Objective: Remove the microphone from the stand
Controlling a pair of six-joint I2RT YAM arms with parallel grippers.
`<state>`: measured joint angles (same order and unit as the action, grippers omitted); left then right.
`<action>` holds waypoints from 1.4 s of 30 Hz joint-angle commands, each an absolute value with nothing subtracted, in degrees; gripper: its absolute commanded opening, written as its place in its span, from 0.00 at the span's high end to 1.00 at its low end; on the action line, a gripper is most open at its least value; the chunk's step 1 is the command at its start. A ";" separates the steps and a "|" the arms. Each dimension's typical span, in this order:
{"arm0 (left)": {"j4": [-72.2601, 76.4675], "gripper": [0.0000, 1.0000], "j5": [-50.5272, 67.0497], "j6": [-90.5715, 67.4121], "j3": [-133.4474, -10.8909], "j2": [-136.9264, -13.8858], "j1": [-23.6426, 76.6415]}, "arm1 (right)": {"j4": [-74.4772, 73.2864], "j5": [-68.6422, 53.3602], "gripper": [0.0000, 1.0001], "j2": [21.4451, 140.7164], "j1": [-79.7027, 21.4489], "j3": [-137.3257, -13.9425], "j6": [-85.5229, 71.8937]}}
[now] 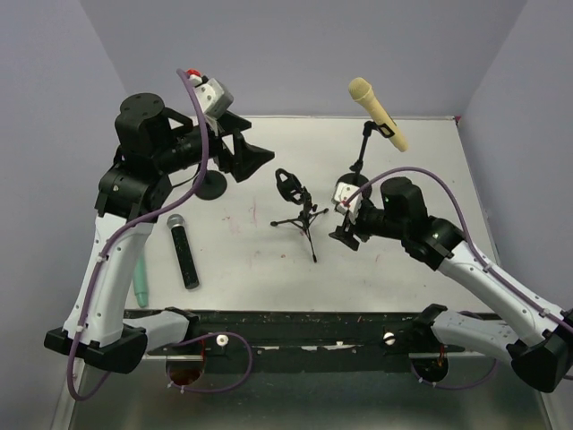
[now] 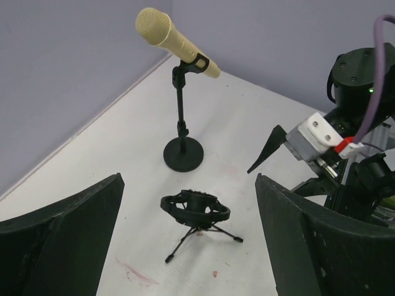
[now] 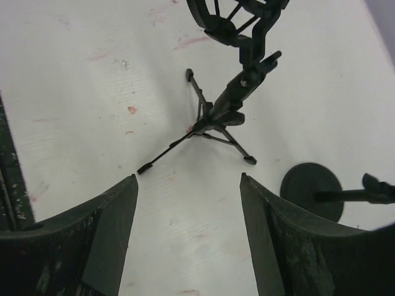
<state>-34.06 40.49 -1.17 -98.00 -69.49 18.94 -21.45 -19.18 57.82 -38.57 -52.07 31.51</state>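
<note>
yellow microphone [image 2: 176,42] sits clipped in its stand [image 2: 180,117], tilted with the head up, straight ahead of the left fingers [image 2: 68,240] and well apart from them. those left fingers are spread wide, gripping nothing, raised above the worktop [image 2: 259,123]. a small tripod mount [image 2: 196,213] stands between them and the stand. right fingers [image 3: 80,240] hang well above the table, spread wide too, nothing held, tripod feet just ahead of the tips, the stand's round base off to their right. a black microphone [image 1: 183,251] lies flat by the left arm.
</note>
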 commanded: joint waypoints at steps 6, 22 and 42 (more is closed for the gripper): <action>-32.24 0.05 42.98 3.59 -87.01 -66.35 19.16 | -24.81 -27.16 0.25 62.75 -35.16 -57.22 15.56; -37.62 0.05 41.04 8.00 -83.76 -63.99 19.16 | 2.54 -30.85 0.23 81.64 -34.89 -57.56 19.25; -36.83 0.05 41.57 7.12 -82.79 -59.94 17.14 | 14.31 -28.83 0.99 92.45 -33.57 -61.25 10.74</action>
